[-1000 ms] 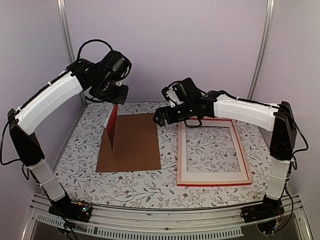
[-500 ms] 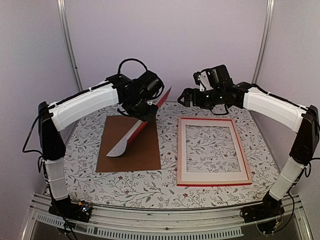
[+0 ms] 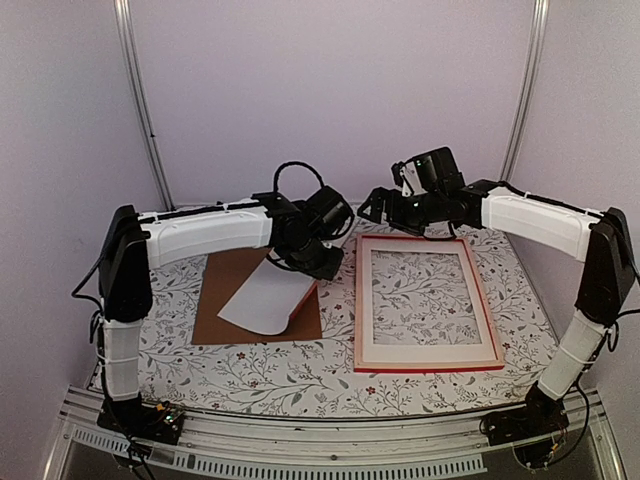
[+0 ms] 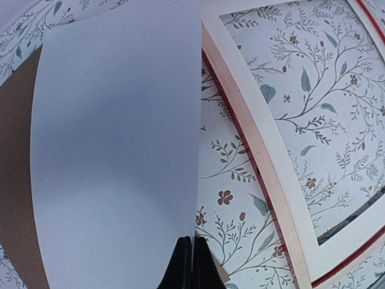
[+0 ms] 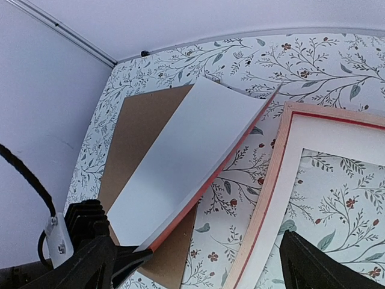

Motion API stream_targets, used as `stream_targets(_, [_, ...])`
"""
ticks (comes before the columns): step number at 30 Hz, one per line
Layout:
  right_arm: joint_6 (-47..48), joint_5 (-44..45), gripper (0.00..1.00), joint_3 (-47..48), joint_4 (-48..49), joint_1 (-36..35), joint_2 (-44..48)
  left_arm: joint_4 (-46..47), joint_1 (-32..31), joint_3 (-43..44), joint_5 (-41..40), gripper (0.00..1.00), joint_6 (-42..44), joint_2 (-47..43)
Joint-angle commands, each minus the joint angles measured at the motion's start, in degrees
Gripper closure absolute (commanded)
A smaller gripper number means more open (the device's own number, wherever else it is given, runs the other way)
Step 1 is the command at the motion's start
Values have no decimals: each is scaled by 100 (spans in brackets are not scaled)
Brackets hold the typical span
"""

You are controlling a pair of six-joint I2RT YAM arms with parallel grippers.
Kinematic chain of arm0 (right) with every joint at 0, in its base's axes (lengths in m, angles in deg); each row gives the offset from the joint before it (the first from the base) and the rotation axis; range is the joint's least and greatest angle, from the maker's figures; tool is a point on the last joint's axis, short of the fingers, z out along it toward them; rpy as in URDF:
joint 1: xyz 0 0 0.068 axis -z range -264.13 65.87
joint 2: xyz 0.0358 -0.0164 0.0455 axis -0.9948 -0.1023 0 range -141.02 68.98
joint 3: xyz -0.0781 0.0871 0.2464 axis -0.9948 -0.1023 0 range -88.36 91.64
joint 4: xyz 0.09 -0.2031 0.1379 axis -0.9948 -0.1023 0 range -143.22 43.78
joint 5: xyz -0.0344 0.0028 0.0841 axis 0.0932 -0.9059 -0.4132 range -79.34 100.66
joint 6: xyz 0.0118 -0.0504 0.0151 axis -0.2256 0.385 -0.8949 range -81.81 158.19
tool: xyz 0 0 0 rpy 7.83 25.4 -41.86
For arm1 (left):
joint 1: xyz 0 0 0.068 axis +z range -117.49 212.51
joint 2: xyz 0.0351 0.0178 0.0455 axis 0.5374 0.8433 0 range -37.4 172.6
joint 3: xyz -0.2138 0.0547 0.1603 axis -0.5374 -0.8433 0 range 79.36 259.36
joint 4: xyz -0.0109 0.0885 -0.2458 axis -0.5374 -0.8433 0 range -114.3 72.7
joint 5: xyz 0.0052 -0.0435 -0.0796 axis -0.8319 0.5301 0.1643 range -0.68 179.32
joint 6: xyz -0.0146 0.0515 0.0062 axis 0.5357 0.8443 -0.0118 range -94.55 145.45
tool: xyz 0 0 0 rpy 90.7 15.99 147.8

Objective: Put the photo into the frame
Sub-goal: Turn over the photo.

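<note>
One brown backing board (image 3: 212, 308) lies flat, left of the frame (image 3: 358, 300). Over it droops one photo (image 3: 265, 300), white back up with red along its edge. The left gripper (image 4: 191, 268) is pinched tight on the photo's edge, just left of the frame. The one frame lies flat, with a white mat (image 3: 430, 350) inside. The right gripper (image 3: 378, 207) hangs above the frame's far left corner, jaws spread wide, holding nothing.

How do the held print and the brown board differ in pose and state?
The rectangular photo print, white back up, is pinched at one edge by the left gripper and raised; the plain brown backing board lies ungripped on the table. The print bows and sags; the board is flat. Both are thin rectangular sheets left of the red-edged picture frame.
</note>
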Motion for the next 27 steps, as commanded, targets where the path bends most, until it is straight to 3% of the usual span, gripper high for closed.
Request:
stream_targets(1, [-382,-324,1,-125,476,74,-322,860,-174,-551,139,100,-314,-322])
stream_targets(9, [-649,-554,4,-210,716,73,-864,1482,-286,-1037,208,100,-502,-397])
stream_targets(27, [-1049,-1136,19,-537,1365,56,-1633,1799,-460,-1030,380,97,-536,-9])
